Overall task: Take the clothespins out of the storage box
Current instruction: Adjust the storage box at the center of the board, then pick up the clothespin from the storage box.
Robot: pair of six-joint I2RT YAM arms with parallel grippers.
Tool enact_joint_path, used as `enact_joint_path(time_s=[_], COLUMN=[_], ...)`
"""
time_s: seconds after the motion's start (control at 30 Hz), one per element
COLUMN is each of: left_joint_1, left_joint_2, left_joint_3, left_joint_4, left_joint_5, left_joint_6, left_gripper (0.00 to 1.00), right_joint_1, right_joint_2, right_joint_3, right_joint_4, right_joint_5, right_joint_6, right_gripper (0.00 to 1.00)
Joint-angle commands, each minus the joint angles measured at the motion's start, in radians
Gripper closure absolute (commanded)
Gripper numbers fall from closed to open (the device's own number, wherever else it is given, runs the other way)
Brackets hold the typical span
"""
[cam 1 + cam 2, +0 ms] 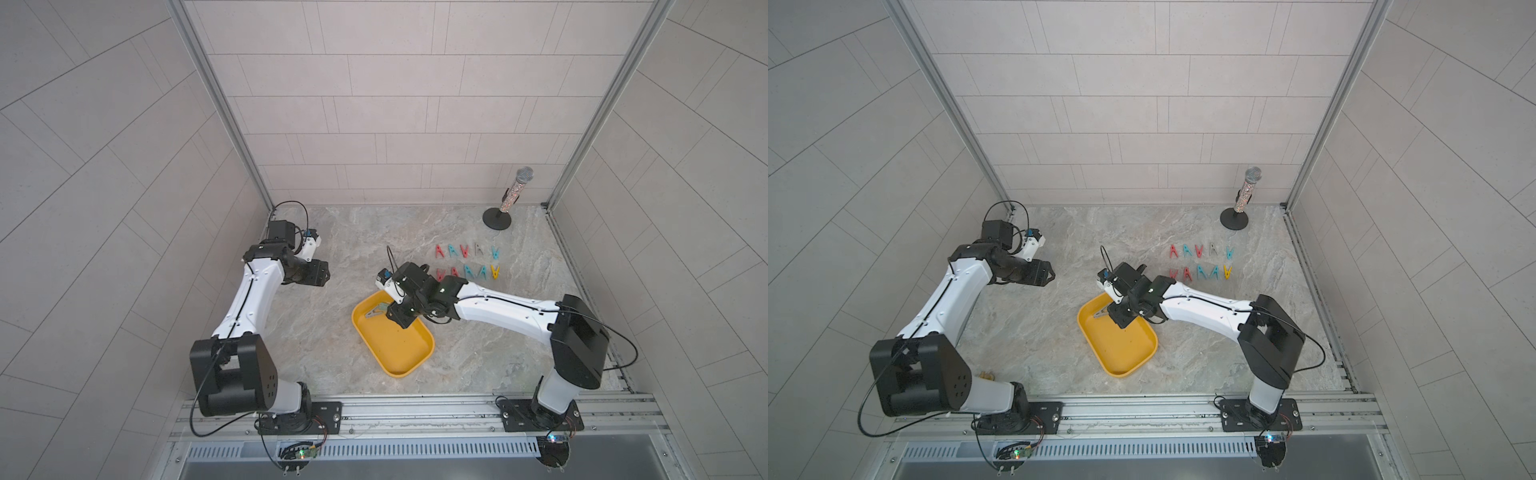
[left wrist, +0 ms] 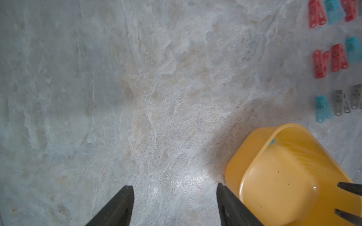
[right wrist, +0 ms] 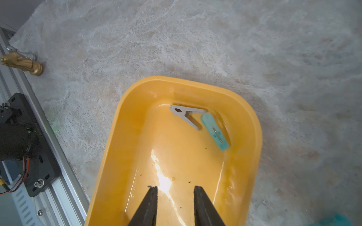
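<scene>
The storage box (image 1: 395, 345) sat slantwise near the middle of the table, toward its front edge. The right claw (image 3: 175, 188) hung over the box floor, its fingers partly spread with nothing between them. The right wrist view gave the clear look inside. A grey clothespin (image 3: 186, 114) lay on its side against the box's end wall, and a teal clothespin (image 3: 214, 132) lay just beside it. In both top views the arm covered most of that end.

The left claw (image 2: 174, 185) was spread wide and empty over bare table toward the left edge.

Two rows of clothespins (image 1: 468, 272) lay toward the far right corner, the yellow one (image 1: 495, 272) ending the nearer row. The left wrist view showed a further teal peg (image 2: 323, 108) and grey peg (image 2: 339, 102) nearer the box.

A microphone (image 1: 513, 191) stood in the far right corner. A gold figurine (image 3: 23, 63) lay by the front edge, plain in the right wrist view and only a sliver in a top view (image 1: 987, 375).
</scene>
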Motion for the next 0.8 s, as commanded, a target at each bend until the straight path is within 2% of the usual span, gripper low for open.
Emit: enact_joint_path(time_s=[0.0,0.33,0.77], left_joint_1=[0.014,0.046,0.067], left_joint_2=[-0.002,-0.013,-0.001], left_joint_3=[-0.018,-0.056,-0.058], left_joint_4=[0.047,0.090,0.094], left_joint_5=[-0.043,-0.046,-0.024], left_joint_6=[-0.045,-0.068,-0.068], left_gripper=[0.25,0.25,0.25], right_joint_1=[0.028,0.047,0.049], right_joint_2=[0.067,0.231,0.332], right_joint_3=[0.076,0.196,0.258], right_joint_4=[-0.069,-0.089,-0.091], right_joint_5=[0.092,0.270,0.336], right_joint_6=[-0.017,0.014,0.016], right_gripper=[0.66,0.68,0.69])
